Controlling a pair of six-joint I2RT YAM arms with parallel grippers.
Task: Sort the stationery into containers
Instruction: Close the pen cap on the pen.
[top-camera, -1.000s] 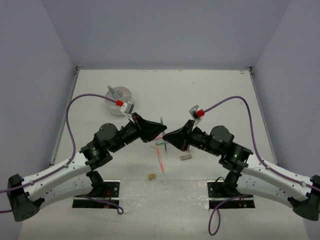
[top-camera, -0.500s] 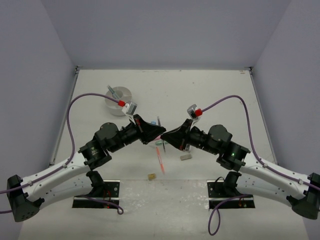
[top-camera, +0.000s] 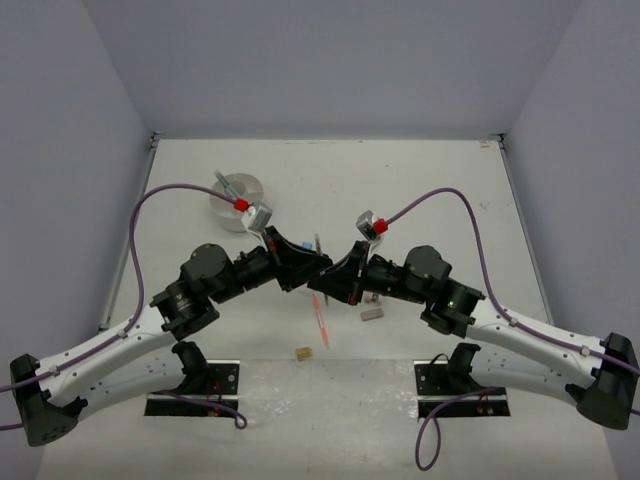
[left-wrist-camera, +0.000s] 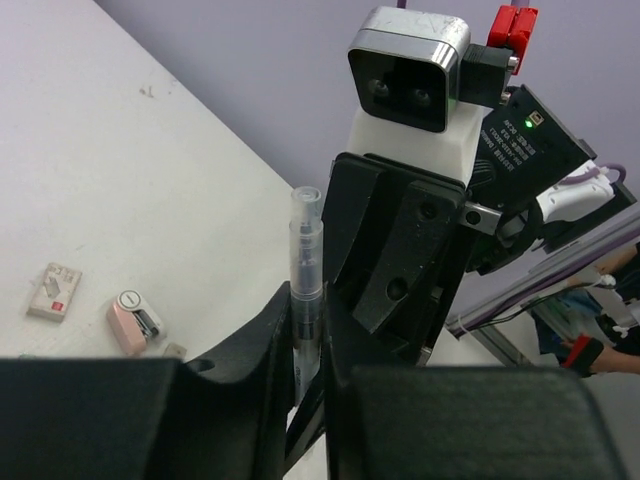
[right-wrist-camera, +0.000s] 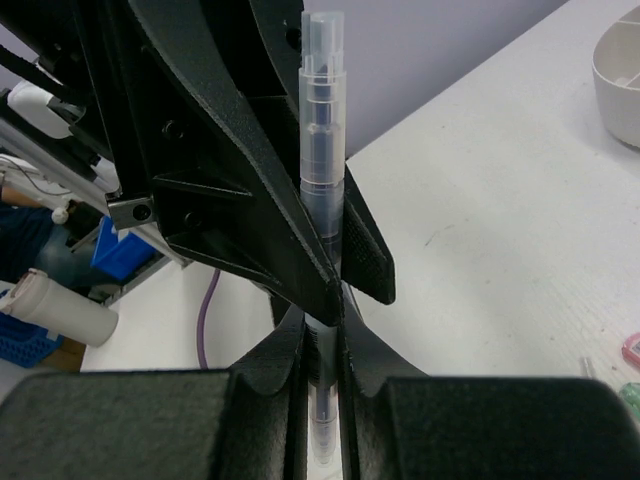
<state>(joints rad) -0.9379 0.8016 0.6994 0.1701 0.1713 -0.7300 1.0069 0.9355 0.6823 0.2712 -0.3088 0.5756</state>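
Fingers of the left gripper (left-wrist-camera: 305, 335) clamp the clear pen (left-wrist-camera: 305, 250). The right gripper (right-wrist-camera: 322, 330) fingers pinch the same pen just below them, at mid-frame above the surface (top-camera: 420, 180). The white tub (top-camera: 240, 212) sits well apart, upper left.

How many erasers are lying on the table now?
2. A beige eraser lies just on the near side of the right arm; a smaller tan eraser lies nearer still, to its left. The arms may hide others.
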